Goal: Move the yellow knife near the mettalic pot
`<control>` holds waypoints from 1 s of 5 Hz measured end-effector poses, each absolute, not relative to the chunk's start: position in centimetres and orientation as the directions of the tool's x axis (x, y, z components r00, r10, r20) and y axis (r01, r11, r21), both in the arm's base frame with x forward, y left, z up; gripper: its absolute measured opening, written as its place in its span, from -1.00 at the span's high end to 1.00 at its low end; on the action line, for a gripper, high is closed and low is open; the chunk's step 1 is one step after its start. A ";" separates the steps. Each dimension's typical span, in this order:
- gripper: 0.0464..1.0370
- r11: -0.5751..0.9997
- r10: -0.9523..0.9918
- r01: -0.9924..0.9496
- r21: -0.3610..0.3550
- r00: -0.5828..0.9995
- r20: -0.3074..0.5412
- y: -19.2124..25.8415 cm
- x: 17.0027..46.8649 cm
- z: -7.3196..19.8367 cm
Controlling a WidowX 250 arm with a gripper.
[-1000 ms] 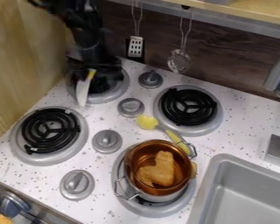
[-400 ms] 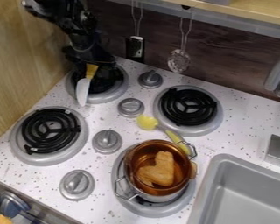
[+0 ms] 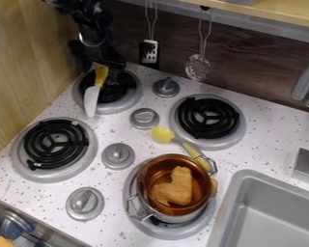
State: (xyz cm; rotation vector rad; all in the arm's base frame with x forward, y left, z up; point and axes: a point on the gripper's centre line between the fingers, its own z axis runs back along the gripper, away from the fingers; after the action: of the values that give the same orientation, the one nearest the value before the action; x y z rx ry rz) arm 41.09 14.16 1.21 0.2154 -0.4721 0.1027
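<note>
Metallic pot (image 3: 176, 161): the landmark, nearest the viewer; round, with smooth, coppery inner walls, wire handles and a lumpy tan toy food piece (image 3: 176, 187) inside. It stood on a burner (image 3: 170, 232).
Sink (image 3: 247, 174): matte grey with rounded corners, just right of the pot.
Knobs (image 3: 118, 156): grey and round with raised grips, left of the pot and beyond it.
Tabletop (image 3: 247, 135): white with dark speckles, around the pot's burner.
Yellow-ended utensil (image 3: 161, 134): slender, lying just beyond the pot, its handle end beside a wire handle.
Yellow knife (image 3: 92, 96): well apart from the pot, beyond it and to the left, over the far-left burner (image 3: 121, 107). It had a pale, flat blade pointing toward the viewer and a smooth yellow handle.
Pincer (image 3: 113, 67): black, farther from the pot than the blade, close by the knife's handle; whether it was open, closed or gripping the knife could not be told.
Step in hand: probably securing the handle; delivery remained undone.
Next move: likely called for a firm hold, a lift clear of the black coils, then a carry toward the pot and a gentle lowering beside it.
Wall beyond the pot: dark, wood-grained, with a slotted turner (image 3: 149, 51) and a perforated round skimmer (image 3: 198, 67) hanging.
</note>
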 end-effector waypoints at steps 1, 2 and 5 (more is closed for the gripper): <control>-0.92 0.978 0.054 -0.142 0.152 0.878 0.475 15.0 42.0 0.3; -0.92 0.974 0.016 -0.118 0.191 0.885 0.465 15.7 42.7 -0.6; -0.92 0.980 0.067 -0.137 0.147 0.912 0.405 15.7 44.2 -1.7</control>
State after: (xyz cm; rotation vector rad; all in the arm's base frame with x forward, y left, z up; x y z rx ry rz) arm 44.15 15.70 -1.69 0.1745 -0.4098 0.1059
